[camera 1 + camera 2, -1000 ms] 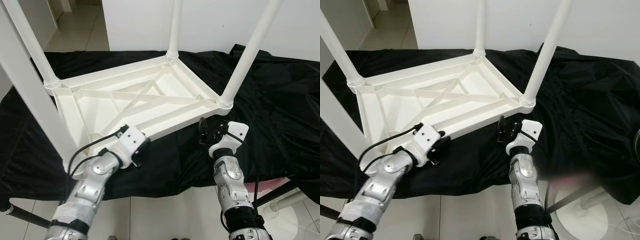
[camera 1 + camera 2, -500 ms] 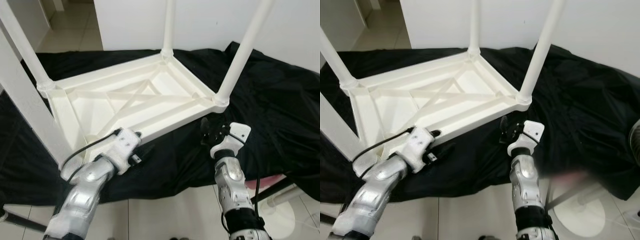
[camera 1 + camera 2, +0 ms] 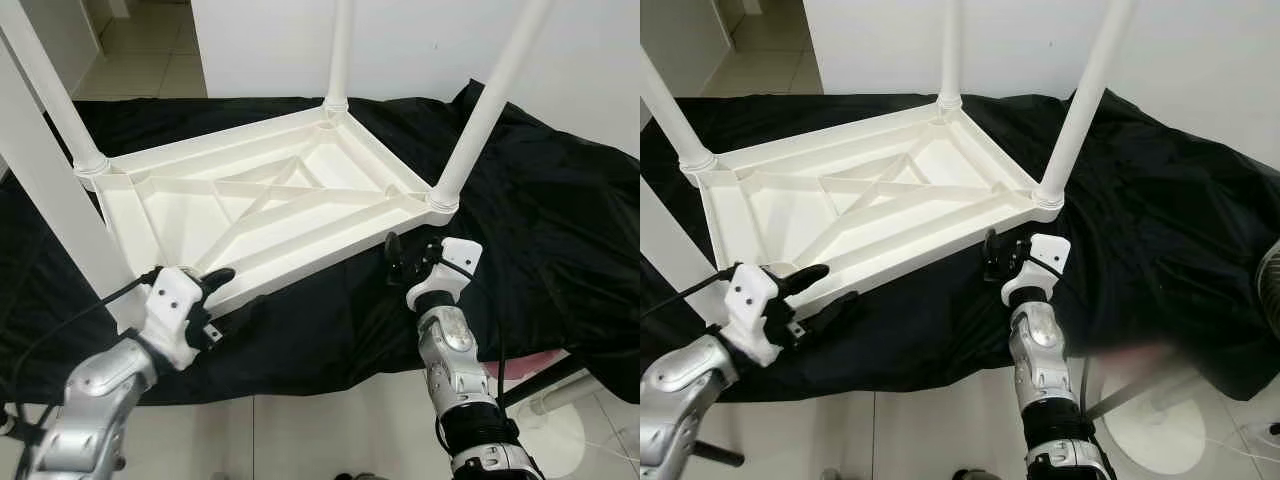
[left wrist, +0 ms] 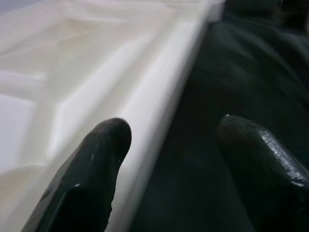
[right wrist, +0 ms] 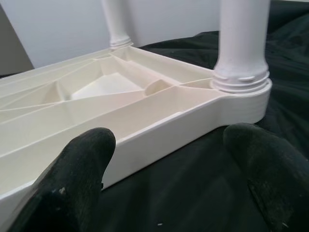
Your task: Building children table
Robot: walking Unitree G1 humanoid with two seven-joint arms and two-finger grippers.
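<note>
Head cameras first: a white plastic children's table (image 3: pixel 270 200) lies upside down on a black cloth (image 3: pixel 560 230), ribbed underside facing up, with four white legs (image 3: pixel 490 105) standing up from its corners. The left gripper (image 3: pixel 228 292) is at the near-left edge of the tabletop, fingers spread, one finger lying over the white rim and the other on the cloth just outside it. The right gripper (image 3: pixel 398 258) hovers just short of the near-right corner, below the leg socket (pale floor tiles (image 3: pixel 330 430) show under the cloth's edge).

Left wrist view: both black fingers (image 4: pixel 91 174) are apart with the table's rim running between them; it's blurry, so I can't tell if either pad actually touches the plastic.

Right wrist view: fingers (image 5: pixel 77 174) wide open, holding nothing, the tabletop edge and corner leg socket (image 5: pixel 241 82) just ahead of them.
</note>
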